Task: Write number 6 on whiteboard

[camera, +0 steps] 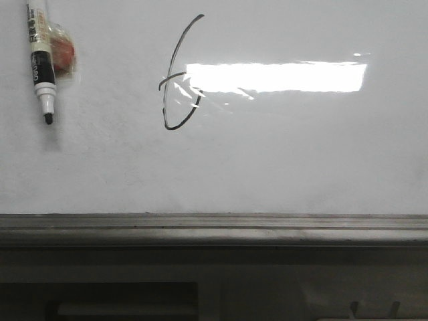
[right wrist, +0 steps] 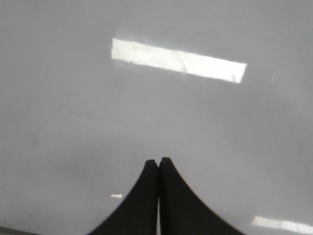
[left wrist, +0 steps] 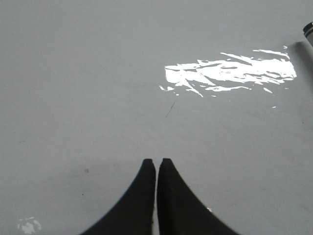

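Observation:
The number 6 [camera: 175, 80] is drawn in thin black line on the whiteboard [camera: 267, 160], a tall slanted curve with a small loop at its lower end, just left of the bright glare. A white-and-black marker pen [camera: 39, 59] lies on the board at the far left, its tip uncapped, with a small orange wrapped item [camera: 63, 55] beside it. Neither gripper shows in the front view. My left gripper [left wrist: 156, 161] is shut and empty over bare board. My right gripper [right wrist: 159, 160] is shut and empty over bare board.
A grey metal ledge [camera: 214, 227] runs along the board's near edge. A bright rectangular glare [camera: 277, 77] lies right of the 6. The pen's end shows at the edge of the left wrist view [left wrist: 308, 30]. A short thin dark mark [left wrist: 169, 109] is on the board.

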`<state>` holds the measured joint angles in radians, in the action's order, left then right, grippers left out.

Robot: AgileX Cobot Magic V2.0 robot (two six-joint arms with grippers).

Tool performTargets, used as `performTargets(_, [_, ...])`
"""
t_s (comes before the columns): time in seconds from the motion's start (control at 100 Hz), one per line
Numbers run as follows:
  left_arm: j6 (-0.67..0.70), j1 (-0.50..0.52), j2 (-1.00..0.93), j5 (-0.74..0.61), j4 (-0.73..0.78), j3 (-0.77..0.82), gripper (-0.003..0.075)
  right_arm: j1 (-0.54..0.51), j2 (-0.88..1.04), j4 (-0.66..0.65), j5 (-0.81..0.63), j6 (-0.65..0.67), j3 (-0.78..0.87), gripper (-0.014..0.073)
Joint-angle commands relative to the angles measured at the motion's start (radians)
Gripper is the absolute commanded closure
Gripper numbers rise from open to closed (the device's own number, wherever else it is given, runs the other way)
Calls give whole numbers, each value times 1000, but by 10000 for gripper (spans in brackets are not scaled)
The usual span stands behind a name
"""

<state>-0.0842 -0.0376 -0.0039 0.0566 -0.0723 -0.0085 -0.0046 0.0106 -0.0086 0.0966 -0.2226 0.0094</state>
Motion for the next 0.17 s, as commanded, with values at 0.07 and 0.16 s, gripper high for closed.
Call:
performTargets(0.07, [11,-8,-31,-71,-9,48,740,-7,18,-10,-75,2,23,659])
performTargets(0.16, [11,-8,-31,-71,-9,48,740,-7,18,-10,-75,2,23,659])
